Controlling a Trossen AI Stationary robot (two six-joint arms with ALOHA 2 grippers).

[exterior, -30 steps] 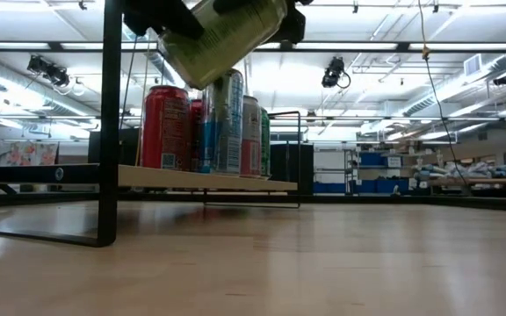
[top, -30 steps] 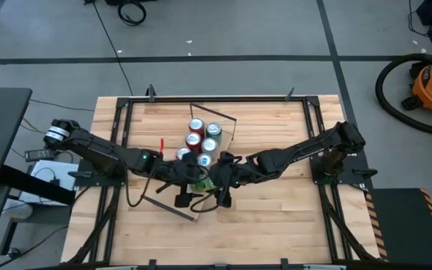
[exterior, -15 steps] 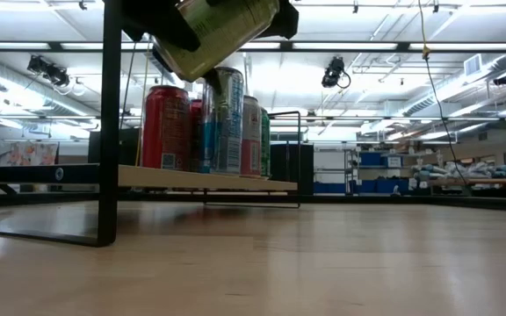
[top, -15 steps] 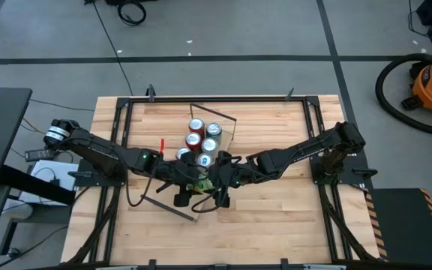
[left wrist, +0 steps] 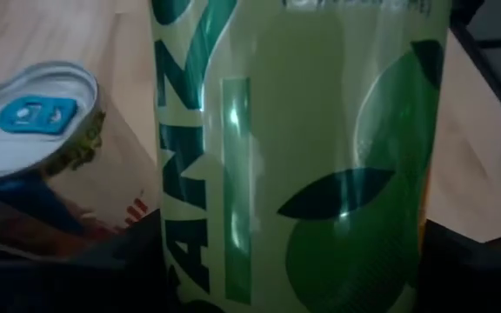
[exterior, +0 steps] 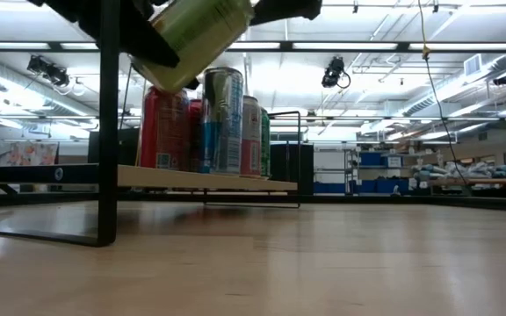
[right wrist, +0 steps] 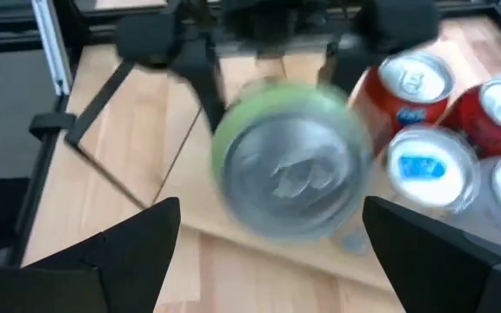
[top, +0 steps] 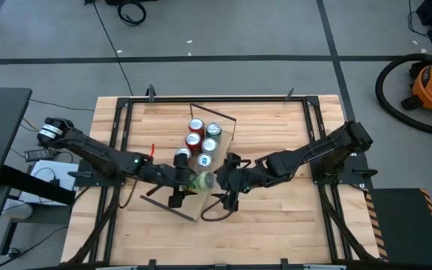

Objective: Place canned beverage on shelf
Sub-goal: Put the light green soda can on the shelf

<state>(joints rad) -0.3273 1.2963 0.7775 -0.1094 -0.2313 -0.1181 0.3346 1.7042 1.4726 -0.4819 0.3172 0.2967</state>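
A pale green can (top: 201,181) is held in the air over the near end of the shelf (exterior: 191,180), a light-wood plank on dark wire brackets (top: 167,207). The can also shows in the low view (exterior: 196,35). My left gripper (top: 191,180) is shut on it. My right gripper (top: 225,182) stands open just to the table's right of the can and touches nothing. One silver end of the can (right wrist: 290,169) faces it. Several red, silver and blue cans (top: 201,142) stand upright on the shelf's far half. My left gripper pinches the green can's side wall (left wrist: 303,174) between its two fingers, one on either side, coming from the table's left. The fingers (right wrist: 200,74) are on the half of the can away from my right gripper. The can is lifted clear of the shelf and tilted.
The standing cans (right wrist: 416,122) are close beside the held can, on its far side. The near wire bracket (exterior: 108,132) stands upright in front of the low camera. Black frame rails (top: 118,127) run along the table's left and right sides.
My right gripper has drawn back toward the table's right edge, away from the green can. My left gripper has kept the can and carried it a little toward the table's left. The can has tipped further over and sits slightly lower in the low view.
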